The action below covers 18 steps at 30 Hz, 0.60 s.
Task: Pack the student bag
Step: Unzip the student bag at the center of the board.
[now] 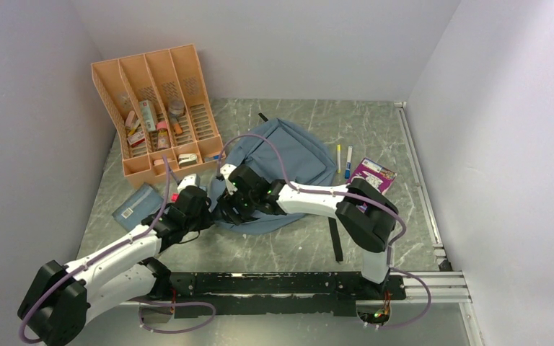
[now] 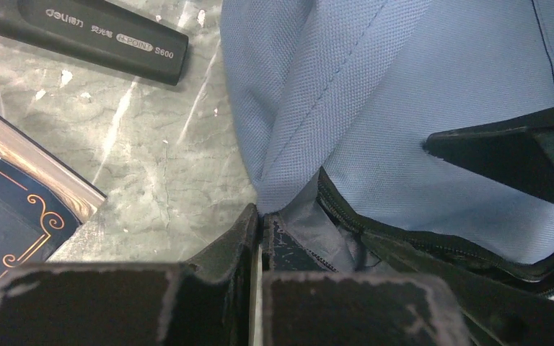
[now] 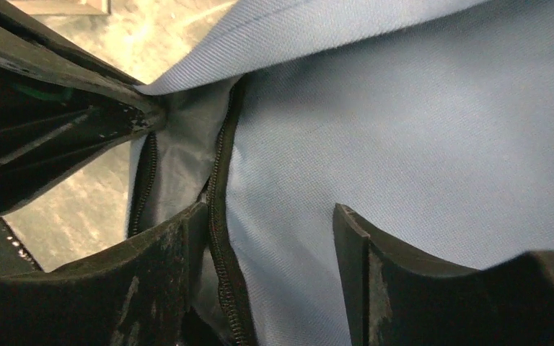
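The student bag (image 1: 288, 155), grey-blue fabric with a dark zipper, lies flat in the middle of the table. Both grippers meet at its near-left edge, where the zipper stands open. My left gripper (image 1: 211, 210) (image 2: 261, 216) is shut on a fold of the bag's fabric (image 2: 288, 130) right beside the zipper. My right gripper (image 1: 232, 205) (image 3: 270, 216) is open and straddles the other side of the opening: one finger (image 3: 166, 252) sits inside by the zipper teeth, the other (image 3: 375, 267) rests on the outer fabric (image 3: 418, 130). The bag's inside is mostly hidden.
An orange file organiser (image 1: 155, 108) holding small items stands at the back left. A dark blue notebook (image 1: 137, 203) (image 2: 7, 231) and a black highlighter (image 2: 86, 32) lie left of the bag. Two markers (image 1: 343, 160) and a purple packet (image 1: 373, 174) lie to its right. A black strap (image 1: 335, 241) trails forward.
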Tool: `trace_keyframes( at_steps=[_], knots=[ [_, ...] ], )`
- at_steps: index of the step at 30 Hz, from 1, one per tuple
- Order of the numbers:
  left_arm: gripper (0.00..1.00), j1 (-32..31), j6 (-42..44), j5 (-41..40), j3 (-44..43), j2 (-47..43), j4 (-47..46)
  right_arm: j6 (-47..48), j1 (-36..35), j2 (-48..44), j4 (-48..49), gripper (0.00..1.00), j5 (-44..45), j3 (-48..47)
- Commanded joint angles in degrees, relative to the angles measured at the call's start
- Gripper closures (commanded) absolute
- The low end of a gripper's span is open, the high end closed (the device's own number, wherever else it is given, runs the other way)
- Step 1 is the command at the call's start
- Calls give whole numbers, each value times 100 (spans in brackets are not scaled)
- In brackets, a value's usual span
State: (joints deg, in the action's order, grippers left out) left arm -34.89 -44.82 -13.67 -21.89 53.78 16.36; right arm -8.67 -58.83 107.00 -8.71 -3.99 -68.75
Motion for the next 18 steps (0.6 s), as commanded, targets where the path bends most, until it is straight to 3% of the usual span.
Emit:
trace_keyframes(
  at_steps=[1, 6, 11, 18],
  knots=[
    [95, 35, 78, 147, 44, 86, 22, 69, 1, 281, -463, 38, 525, -6],
    [95, 36, 109, 139, -20, 140, 33, -78, 3, 338, -609, 65, 1077, -112],
    [95, 36, 113, 89, -61, 125, 73, -289, 3, -296, -235, 97, 1180, 86],
    [95, 35, 134, -6, -197, 55, 202, -434, 350, -889, -336, 100, 1947, 61]
  ],
)
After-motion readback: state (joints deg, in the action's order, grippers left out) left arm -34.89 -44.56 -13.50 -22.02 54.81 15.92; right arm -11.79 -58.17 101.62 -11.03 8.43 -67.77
